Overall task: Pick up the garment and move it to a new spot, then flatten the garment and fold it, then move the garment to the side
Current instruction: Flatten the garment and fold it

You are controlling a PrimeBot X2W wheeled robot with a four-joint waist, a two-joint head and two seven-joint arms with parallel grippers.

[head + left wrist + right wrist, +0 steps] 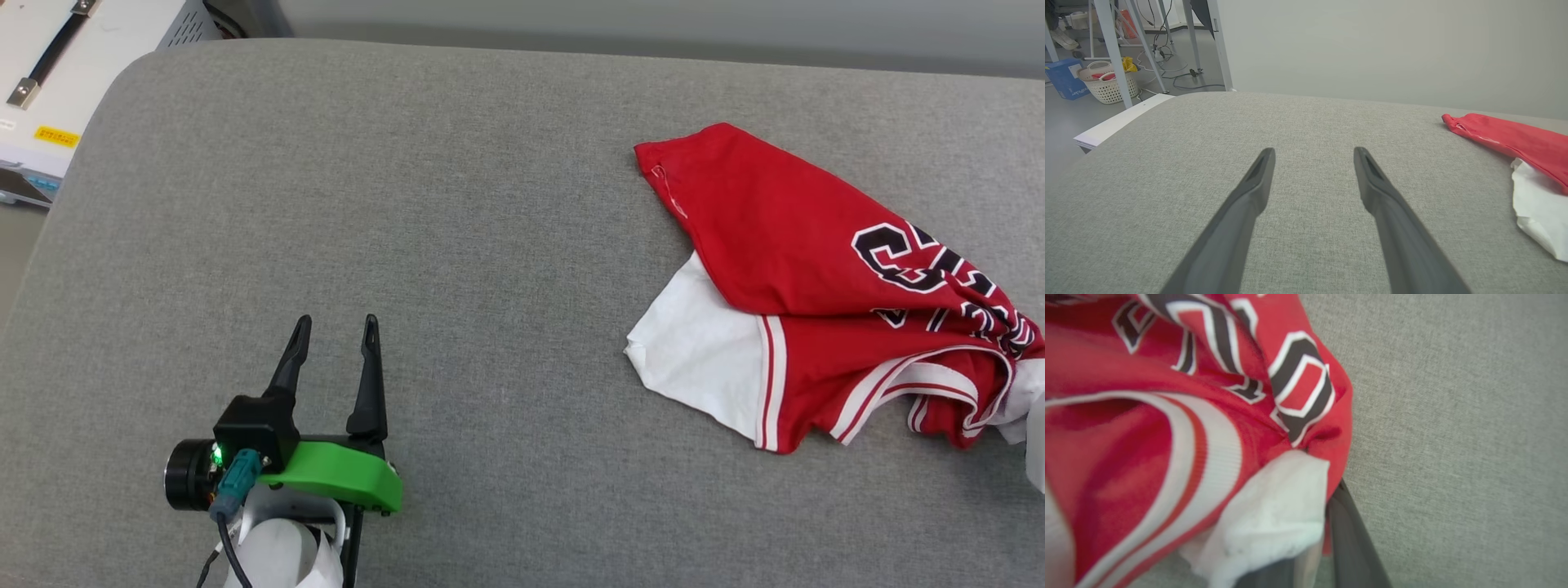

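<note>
Here the blurred right wrist view adds detail: the right gripper (1314,543) is clamped on a bunched white-and-red fold of the garment (1167,428), its fingertips buried in cloth. The head view has the garment crumpled at the surface's (490,204) right, partly cut off and well apart from the left gripper (336,322), which is spread wide and empty.

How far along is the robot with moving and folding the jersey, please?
Done: nothing; the garment lies crumpled on the grey surface. In hand: the right gripper has jaws shut on it. Left: lifting, moving, flattening, folding, setting aside; the left gripper is open.
</note>
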